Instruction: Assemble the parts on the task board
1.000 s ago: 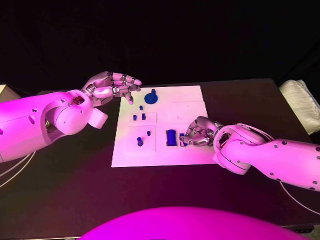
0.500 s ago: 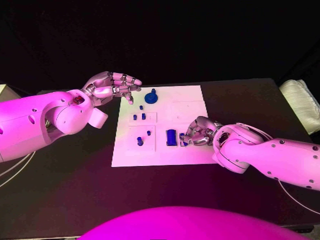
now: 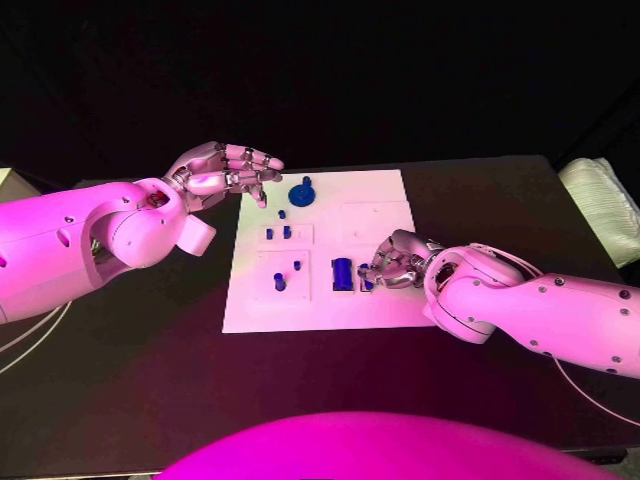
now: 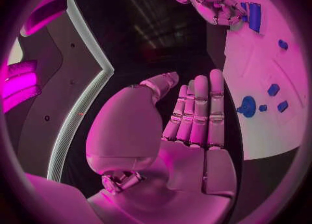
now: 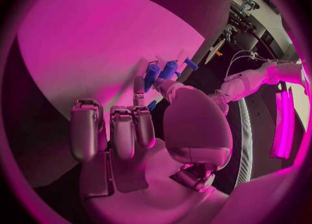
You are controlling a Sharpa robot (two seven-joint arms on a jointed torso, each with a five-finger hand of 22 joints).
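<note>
**Right robot hand at the near parts**

The right robot hand hovers over the task board, fingers above the blue parts; whether it pinches one, I cannot tell. The left robot hand, fingers straight and together, hovers empty at the board's far corner beside the round blue part.

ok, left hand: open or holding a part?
Open. The left hand holds nothing, its fingers straight and its palm bare in its wrist view; it hovers beside the task board's far corner.

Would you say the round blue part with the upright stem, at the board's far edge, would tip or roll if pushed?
The round blue part looks broad-based, so it would probably slide on the task board rather than tip. It seems small, rigid and light. Tipped over, its round base might roll.
</note>
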